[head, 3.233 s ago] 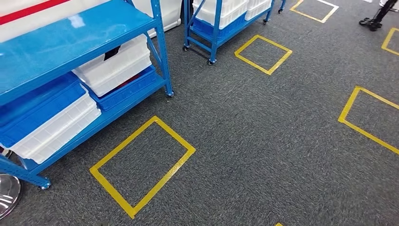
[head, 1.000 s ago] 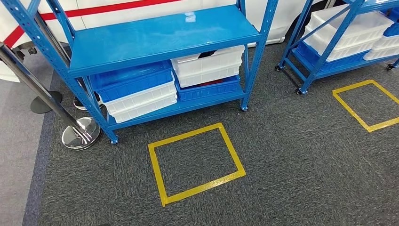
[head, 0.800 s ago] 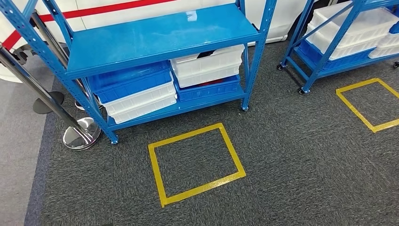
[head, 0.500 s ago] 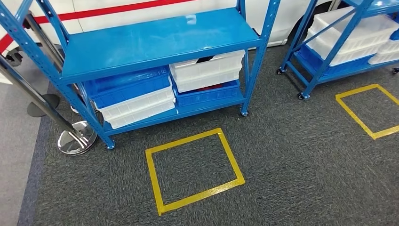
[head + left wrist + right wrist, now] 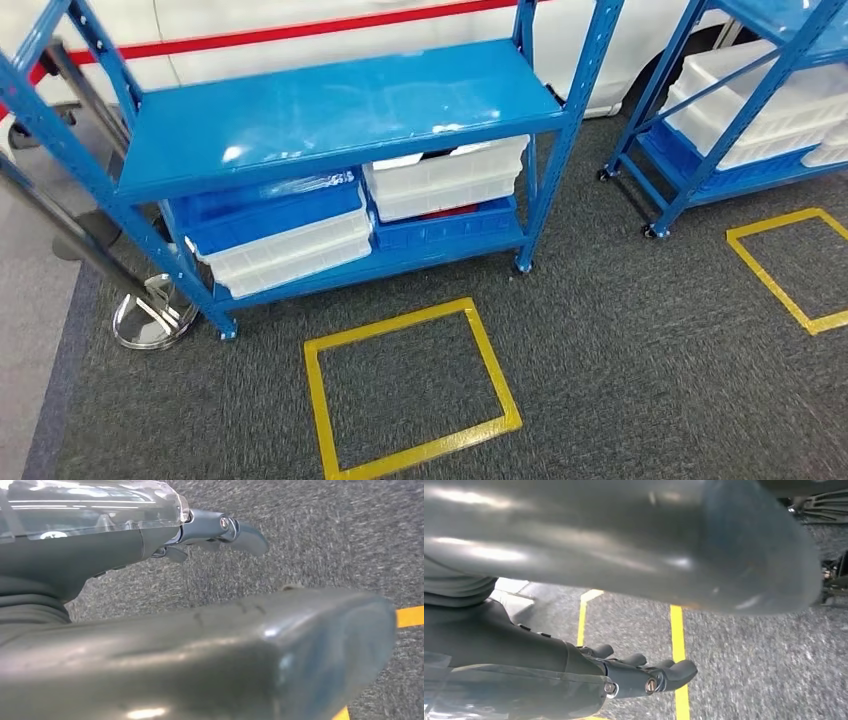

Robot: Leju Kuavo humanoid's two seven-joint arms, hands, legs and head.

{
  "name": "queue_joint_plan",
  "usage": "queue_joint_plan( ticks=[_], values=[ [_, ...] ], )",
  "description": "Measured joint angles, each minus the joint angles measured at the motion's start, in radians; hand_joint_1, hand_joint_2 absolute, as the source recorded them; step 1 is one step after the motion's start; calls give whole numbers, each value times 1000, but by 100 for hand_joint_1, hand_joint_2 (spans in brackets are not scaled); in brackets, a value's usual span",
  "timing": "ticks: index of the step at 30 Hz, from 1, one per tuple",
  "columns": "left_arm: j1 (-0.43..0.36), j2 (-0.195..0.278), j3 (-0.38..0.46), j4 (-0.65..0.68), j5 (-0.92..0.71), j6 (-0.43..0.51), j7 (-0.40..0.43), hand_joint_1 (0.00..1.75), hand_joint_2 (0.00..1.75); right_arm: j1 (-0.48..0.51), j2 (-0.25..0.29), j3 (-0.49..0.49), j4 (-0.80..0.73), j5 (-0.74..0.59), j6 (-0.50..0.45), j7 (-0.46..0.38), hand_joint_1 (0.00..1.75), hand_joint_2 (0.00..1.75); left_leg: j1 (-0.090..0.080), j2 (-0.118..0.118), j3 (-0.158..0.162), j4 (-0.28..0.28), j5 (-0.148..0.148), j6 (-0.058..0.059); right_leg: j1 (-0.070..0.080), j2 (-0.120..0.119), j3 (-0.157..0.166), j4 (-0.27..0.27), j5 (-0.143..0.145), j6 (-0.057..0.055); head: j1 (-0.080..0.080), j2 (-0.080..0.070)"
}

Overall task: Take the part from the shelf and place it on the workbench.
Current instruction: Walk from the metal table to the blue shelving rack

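A blue two-level shelf [image 5: 330,110] stands ahead of me in the head view. Its top board is bare. On its lower level sit a white bin [image 5: 450,180] on a blue bin [image 5: 445,232] at the right, and a blue bin [image 5: 265,205] on white bins [image 5: 290,250] at the left. Something dark shows at the back of the right white bin, too hidden to identify. My left hand [image 5: 165,540] and right hand [image 5: 589,670] hang over the carpet, fingers extended, holding nothing.
A yellow taped square [image 5: 410,390] marks the grey carpet in front of the shelf. A chrome stanchion base [image 5: 150,320] stands by the shelf's left leg. A second blue shelf [image 5: 740,110] with bins and another yellow square [image 5: 790,265] lie to the right. A white vehicle [image 5: 300,25] is behind.
The whole picture has shifted: the camera turned from the shelf's side to face it squarely, then the shelf slid lower in the picture. Nothing on the shelf itself moved.
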Motion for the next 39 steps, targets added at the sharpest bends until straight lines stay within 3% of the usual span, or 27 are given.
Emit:
queue_joint_plan(
  ticks=[2, 4, 5, 7, 8, 9, 10, 11, 13, 14, 15, 17, 19, 20, 22, 23, 24, 25, 26, 28, 30, 32, 34, 36, 38, 39],
  values=[
    [-4, 0, 0, 0, -1, 0, 0, 0, 0, -3, 0, 2, 0, 18, 2, 1, 0, 0, 0, 0, -8, 31, 20, -13, 0, -3, 21, -10, -13, -17, -1, 0],
    [-6, 0, 0, 0, -5, 0, -1, 0, 0, -1, 0, 3, 0, 26, 3, 2, 0, 0, 2, 4, -65, 142, 43, -19, -1, -8, 55, -25, -31, -31, -1, 0],
    [-6, 0, 0, 0, -8, 0, -1, 0, 0, -1, 0, 3, 0, 23, 2, 2, 0, 0, 3, 8, -107, 206, 33, -21, 1, -10, 71, -30, -41, -36, -1, 0],
    [-3, 0, 0, 0, -13, 0, 0, 0, 0, -3, 0, 2, 0, 15, 0, 2, 0, 0, 3, 11, -187, 293, -40, -24, 5, -10, 101, -33, -65, -42, -1, 0],
    [-2, 0, 0, 0, -15, 0, 1, 0, 0, -5, -1, 2, 0, 14, -1, 2, 0, 0, 2, 11, -215, 303, -80, -24, 7, -10, 118, -33, -77, -43, -1, 0],
    [-1, 0, 0, 0, -15, 0, 1, 0, 0, -6, -1, 2, 0, 19, -1, 1, 0, 0, 2, 12, -232, 290, -101, -20, 10, -12, 136, -33, -90, -44, -1, 0],
    [-1, 0, 0, 0, -14, 0, 2, 0, 0, -7, -1, 2, 0, 26, 0, 1, 0, 0, 0, 15, -240, 255, -90, -13, 12, -15, 155, -33, -103, -45, -1, 0],
    [-1, 0, 0, 0, -14, 1, 0, 0, 0, -6, -1, 4, 0, 33, 2, 1, 0, 0, -3, 25, -242, 204, -44, -1, 15, -20, 172, -34, -116, -45, -1, 0],
    [-1, 0, 0, 0, -15, 2, -3, 0, 0, -3, 0, 7, 2, 41, 7, 1, 0, 0, -15, 61, -244, 113, 89, 21, 22, -29, 198, -31, -140, -40, -1, 0],
    [-2, 0, 0, 0, -15, 3, -4, 0, 0, -2, 0, 9, 3, 43, 10, 1, 0, 0, -20, 73, -244, 89, 137, 27, 24, -35, 206, -30, -151, -35, -1, 0],
    [-3, 0, 0, 0, -15, 4, -6, 0, 0, -2, 0, 10, 4, 46, 11, 2, 0, 0, -24, 75, -246, 82, 159, 29, 26, -41, 211, -30, -161, -29, -1, 0],
    [-5, -1, 0, 0, -15, 5, -7, 0, 0, -9, -1, 11, 3, 49, 12, 4, 0, 0, -21, 54, -239, 73, 163, 31, 26, -52, 222, -34, -175, -15, -1, 0],
    [-8, -1, 0, 0, -15, 6, -8, 0, 0, -14, -2, 14, 2, 53, 13, 5, 0, 0, -14, 35, -229, 58, 164, 38, 24, -32, 211, 0, -202, -5, -1, 0],
    [-10, -1, 0, 0, -15, 6, -8, 0, 0, -15, -3, 15, 2, 54, 14, 5, 0, 0, -12, 26, -224, 52, 164, 42, 20, -16, 187, 46, -226, -2, -1, 0],
    [-14, -1, 0, 0, -15, 5, -8, 0, 0, -16, -4, 17, 2, 54, 17, 5, 0, 0, -11, 6, -220, 50, 159, 47, 14, -1, 109, 174, -275, 4, -1, 0],
    [-16, -1, 0, 0, -15, 4, -9, 0, 0, -17, -5, 18, 2, 54, 19, 5, 0, 0, -11, -7, -217, 50, 156, 47, 11, 0, 75, 220, -279, 7, -1, 0],
    [-16, -1, 0, 0, -15, 3, -9, 0, 0, -17, -6, 18, 2, 55, 20, 5, 0, 0, -10, -21, -213, 50, 153, 46, 8, 1, 55, 234, -263, 10, -1, 0],
    [-16, -2, 0, 0, -15, 2, -10, 0, 0, -16, -7, 18, 2, 54, 21, 5, 0, 0, -9, -34, -207, 50, 149, 44, 5, 3, 54, 209, -227, 12, -1, 0],
    [-16, -2, 1, 0, -15, 0, -10, 0, 0, -16, -9, 19, 2, 53, 21, 5, 0, 0, -8, -47, -200, 50, 145, 40, 2, 12, 68, 150, -177, 13, -1, 0],
    [-18, -3, 1, 1, -15, -3, -10, 0, 0, -13, -13, 19, 2, 44, 18, 5, 0, 0, -8, -69, -196, 54, 138, 31, -3, 63, 103, 32, -107, 12, -1, 0],
    [-21, -3, 1, 1, -15, -6, -9, 0, 0, -14, -14, 17, 2, 30, 13, 3, 0, 0, -5, -86, -199, 54, 137, 18, -2, 97, 115, -16, -93, 8, -1, 0],
    [-21, -2, 1, 1, -15, -8, -9, 0, 0, -21, -14, 13, 2, 19, 11, 0, 0, 0, -2, -98, -200, 50, 137, 5, -1, 83, 119, -24, -91, -2, -1, 0],
    [-22, -1, 1, 1, -15, -9, -10, 0, 0, -23, -14, 9, 2, 13, 11, -1, 0, 0, -4, -65, -213, 80, 116, -4, -5, 66, 128, -35, -88, -17, -2, 0],
    [-26, -1, 1, 1, -15, -11, -12, 0, 0, -21, -15, 4, 2, 9, 11, -1, 0, 0, -3, -12, -261, 184, 59, -12, -4, 46, 135, -41, -89, -28, -2, 0],
    [-29, -1, 1, 1, -15, -15, -15, 0, 0, -18, -15, 1, 2, 7, 11, -1, 0, 0, 1, 7, -320, 305, 12, -19, -1, 28, 138, -41, -93, -31, -2, 0],
    [-29, -1, 1, 1, -15, -16, -16, 0, 0, -19, -15, 0, 2, 5, 11, -1, 0, 0, 3, 9, -332, 327, 13, -21, 0, 22, 140, -41, -96, -31, -2, 0]
  ],
)
